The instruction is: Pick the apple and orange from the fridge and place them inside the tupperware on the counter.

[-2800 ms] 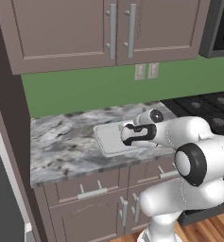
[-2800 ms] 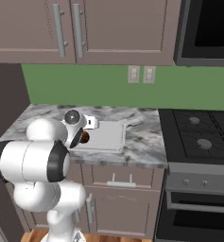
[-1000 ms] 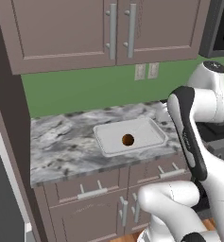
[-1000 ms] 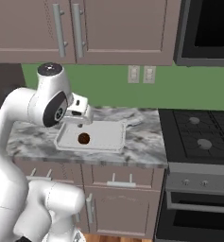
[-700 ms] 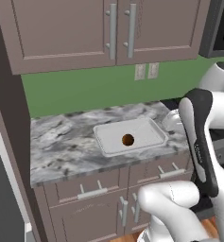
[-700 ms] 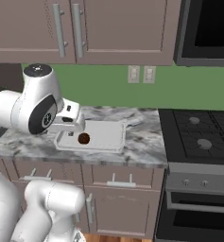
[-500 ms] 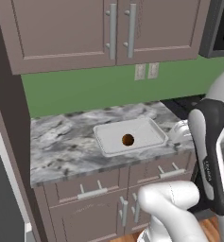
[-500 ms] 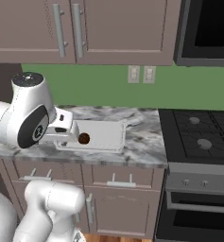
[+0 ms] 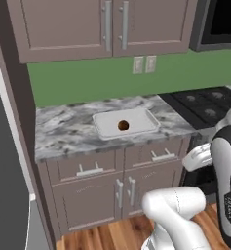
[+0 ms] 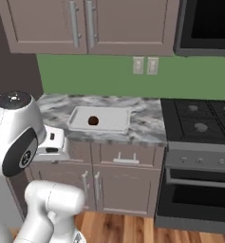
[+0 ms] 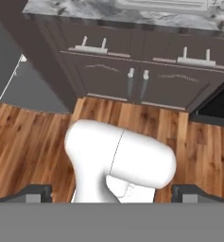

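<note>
Orange [image 9: 123, 125] lies inside tupperware [image 9: 105, 128], mid-tray, on worktop [image 9: 63, 131]. Apple unseen; by judgement that half of task remains. End effector [image 11: 111, 191] low, facing wood floor [image 11: 33, 142], tips spread wide, holding nothing. Risk: swinging arm back past cabinet front could clip drawer handles [image 11: 91, 46] or worktop edge, jolting tray. Stove [image 10: 201, 116] right of tray; wall sockets [image 9: 143, 64] behind.
</note>
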